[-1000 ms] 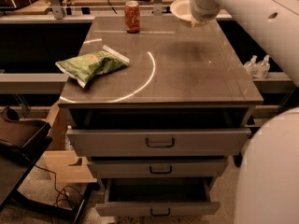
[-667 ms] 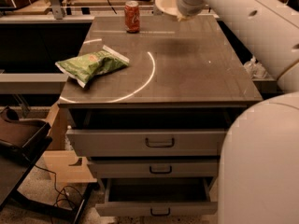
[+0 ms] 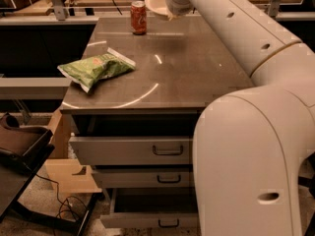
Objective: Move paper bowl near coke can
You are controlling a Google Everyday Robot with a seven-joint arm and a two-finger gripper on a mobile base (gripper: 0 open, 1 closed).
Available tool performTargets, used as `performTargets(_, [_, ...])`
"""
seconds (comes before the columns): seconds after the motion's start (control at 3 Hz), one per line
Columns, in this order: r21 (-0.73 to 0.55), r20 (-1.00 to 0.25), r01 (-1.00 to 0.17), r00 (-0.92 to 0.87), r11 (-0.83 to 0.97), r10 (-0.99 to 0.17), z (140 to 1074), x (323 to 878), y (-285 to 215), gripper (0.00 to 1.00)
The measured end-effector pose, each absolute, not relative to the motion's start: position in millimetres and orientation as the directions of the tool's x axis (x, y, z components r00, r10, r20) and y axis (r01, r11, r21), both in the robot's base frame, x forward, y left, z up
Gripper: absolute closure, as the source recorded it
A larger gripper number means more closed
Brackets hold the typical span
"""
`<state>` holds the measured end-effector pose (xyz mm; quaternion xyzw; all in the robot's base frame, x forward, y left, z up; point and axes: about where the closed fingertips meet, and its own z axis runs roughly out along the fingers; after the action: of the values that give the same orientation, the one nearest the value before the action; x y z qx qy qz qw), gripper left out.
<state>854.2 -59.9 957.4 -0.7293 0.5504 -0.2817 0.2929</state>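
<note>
Since the earlier frame the arm (image 3: pixel 256 43) has swung left along the far edge of the table (image 3: pixel 197 77), carrying the paper bowl (image 3: pixel 154 2) with it, so the bowl now sits much closer to the coke can (image 3: pixel 138 17) than it did a second ago. Nearest the camera, the robot's pale rounded body (image 3: pixel 246 176) fills the lower right. Beside it are the drawers (image 3: pixel 133 151) under the tabletop: the top one is pulled out a little, the middle one is less so, and the bottom one stands open and dark inside. On the grey tabletop, near its front left corner, lies a green crinkled chip bag (image 3: pixel 96 69), flat and well apart from the other things. Farther back the coke can stands upright near the far left part of the surface, its silver top showing. Just beyond and to the right of the can, at the table's far edge, is the gripper (image 3: pixel 171 14), largely hidden behind the wrist and pointing down. It is clamped on the right side of the bowl's rim. The bowl is off-white, seen slightly from above, near the can but not touching it; it is held up off the table.
</note>
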Motion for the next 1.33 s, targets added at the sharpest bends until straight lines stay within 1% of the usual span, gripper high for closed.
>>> performTargets(0.33, [-0.737,0.089,-0.638,0.235,-0.223,-0.968,957,854,-60,1.00])
performTargets(1.0, [-0.643,0.117,-0.734,0.185,-0.216,-0.976,883,886,-91,1.00])
performTargets(1.33, [-0.621,0.111,-0.752,0.196,-0.222,-0.974,859,898,-93,1.00])
